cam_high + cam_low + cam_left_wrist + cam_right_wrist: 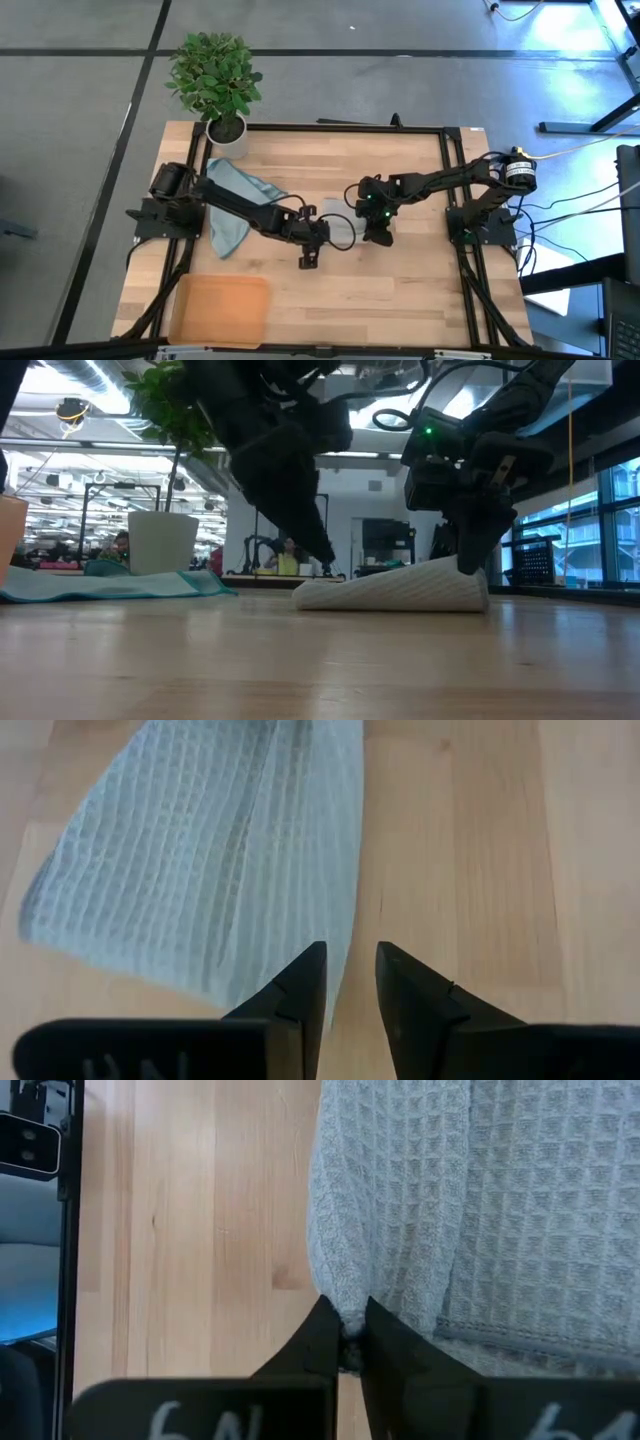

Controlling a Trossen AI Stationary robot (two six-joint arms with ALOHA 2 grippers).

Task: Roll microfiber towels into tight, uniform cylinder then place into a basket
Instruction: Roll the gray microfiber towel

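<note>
Waffle-weave grey towel (440, 1210), partly rolled; right gripper (343, 1342) pinches its edge, left gripper (350, 982) slightly parted, empty

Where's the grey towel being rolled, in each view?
High: grey towel at table centre, between both grippers.
Low: pale roll, centre-right.
Left wrist: upper left.
Right wrist: fills the right, pinched by the right gripper.
Shared landmark: wooden table.

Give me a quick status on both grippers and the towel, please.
Right gripper shut on the grey waffle towel, pinching its edge mid-table. Left gripper slightly open, empty, beside that towel. Basket empty; teal towel flat under the left arm. Nothing in the way.
</note>
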